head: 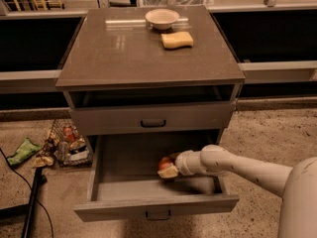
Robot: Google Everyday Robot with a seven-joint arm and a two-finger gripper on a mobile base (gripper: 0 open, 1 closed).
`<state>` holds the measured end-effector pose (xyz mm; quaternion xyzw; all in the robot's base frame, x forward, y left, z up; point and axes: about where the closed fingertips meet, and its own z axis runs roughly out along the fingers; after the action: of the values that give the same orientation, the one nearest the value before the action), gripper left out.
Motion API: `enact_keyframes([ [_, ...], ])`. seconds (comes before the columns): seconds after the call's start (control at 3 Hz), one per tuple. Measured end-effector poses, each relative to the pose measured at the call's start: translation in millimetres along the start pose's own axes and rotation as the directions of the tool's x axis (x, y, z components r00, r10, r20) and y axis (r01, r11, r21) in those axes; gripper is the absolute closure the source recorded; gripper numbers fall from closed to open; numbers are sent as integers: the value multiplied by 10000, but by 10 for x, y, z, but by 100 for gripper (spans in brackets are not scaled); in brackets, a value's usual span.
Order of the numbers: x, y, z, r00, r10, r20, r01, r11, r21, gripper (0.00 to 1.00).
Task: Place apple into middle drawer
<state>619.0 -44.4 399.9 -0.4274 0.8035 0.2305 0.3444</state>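
The middle drawer [124,188] of the grey cabinet is pulled open, its dark handle at the front. My gripper [167,168] reaches into it from the right on a white arm and is opening around the orange-red apple [165,162]. The apple is low inside the drawer, near its floor at the centre right. The drawer above [152,118] is closed.
On the cabinet top [114,48] stand a pale bowl [162,18] and a yellow sponge [177,39]. A wire basket of snack packets [69,143] and a green packet [23,150] lie on the floor to the left. A dark pole [30,202] stands at the lower left.
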Motion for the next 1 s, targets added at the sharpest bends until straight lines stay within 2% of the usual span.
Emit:
enact_keyframes([
  [0.67, 94, -57, 24, 9999, 88, -129, -89, 9999, -108, 11],
  [1.0, 126, -78, -44, 9999, 102, -39, -103, 9999, -120, 0],
])
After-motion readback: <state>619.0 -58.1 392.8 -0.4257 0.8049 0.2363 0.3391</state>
